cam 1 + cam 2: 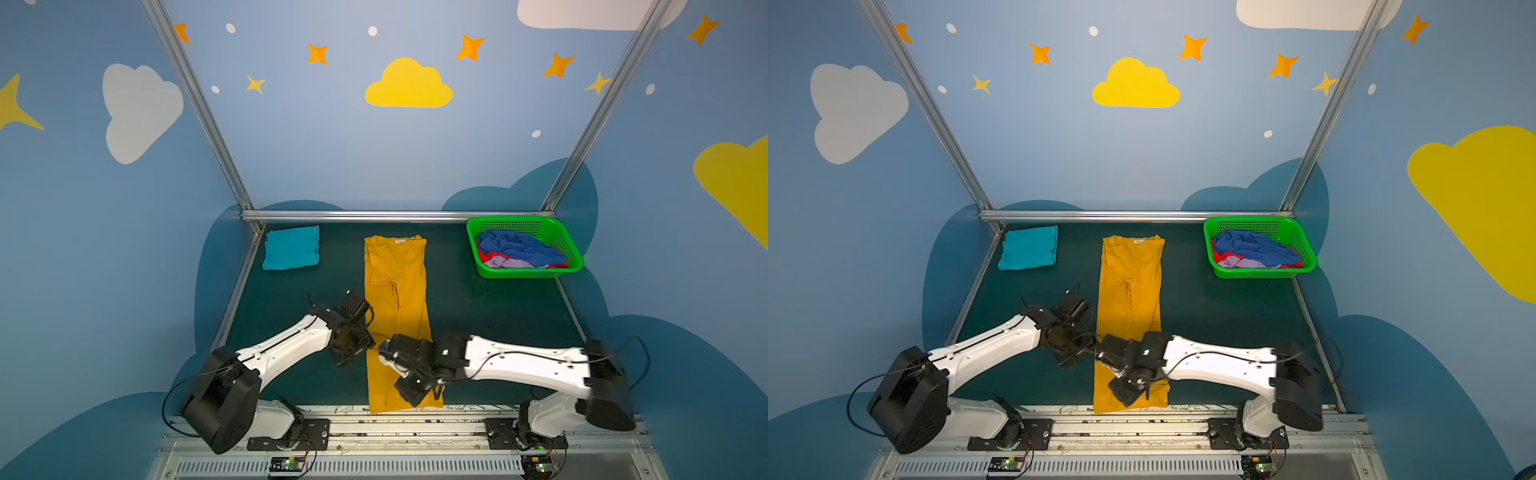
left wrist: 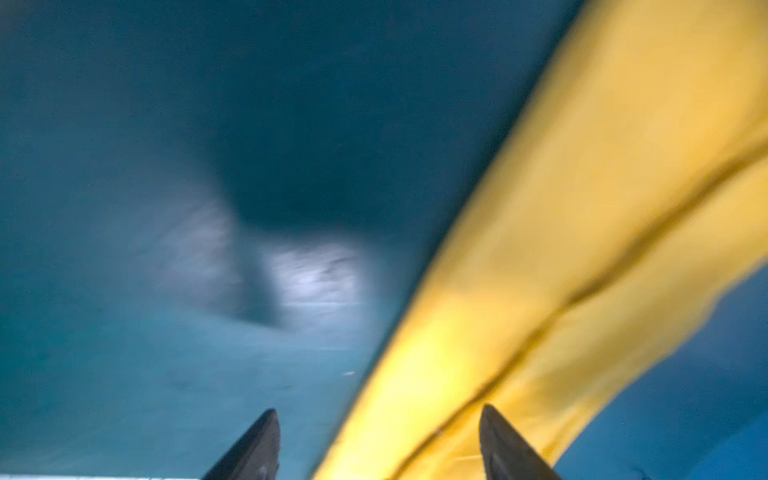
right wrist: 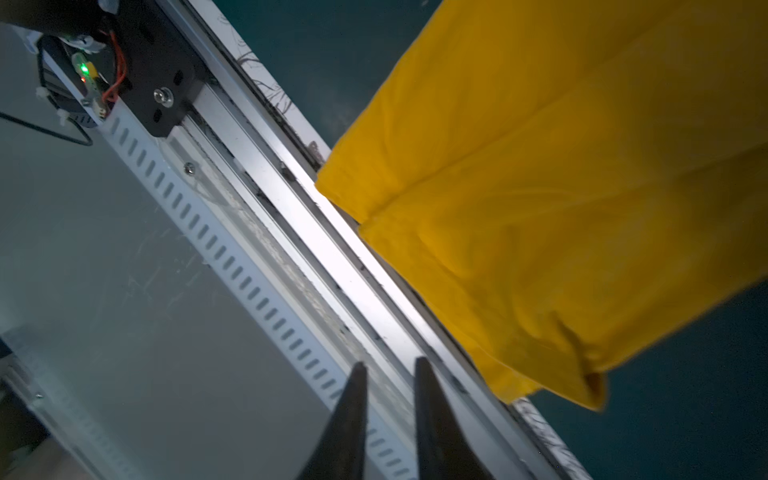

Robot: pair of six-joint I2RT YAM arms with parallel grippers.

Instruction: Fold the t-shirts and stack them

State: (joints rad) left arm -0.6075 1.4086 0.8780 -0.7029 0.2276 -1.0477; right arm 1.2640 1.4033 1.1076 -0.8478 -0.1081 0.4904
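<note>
Watching: long mustard-yellow cotton t-shirt (image 1: 395,299) runs front-to-back; left gripper (image 2: 379,409), spread apart, sits at its left edge, right gripper (image 3: 390,362) is pinched empty near the hem.

The left wrist view is blurred: the mustard-yellow t-shirt (image 2: 582,249) and the table (image 2: 104,353) show as soft streaks, and only the fingertips of the left gripper (image 2: 379,409) clear the picture's edge. In both top views the right arm (image 1: 519,365), its elbow blurred, covers part of that shirt by the table's near edge. In the green basket (image 1: 528,273) the blue t-shirt (image 1: 515,247) buries most of the red t-shirt (image 1: 484,254) and the lavender t-shirt (image 1: 505,262). The collar label (image 1: 400,240) is too small to read.
</note>
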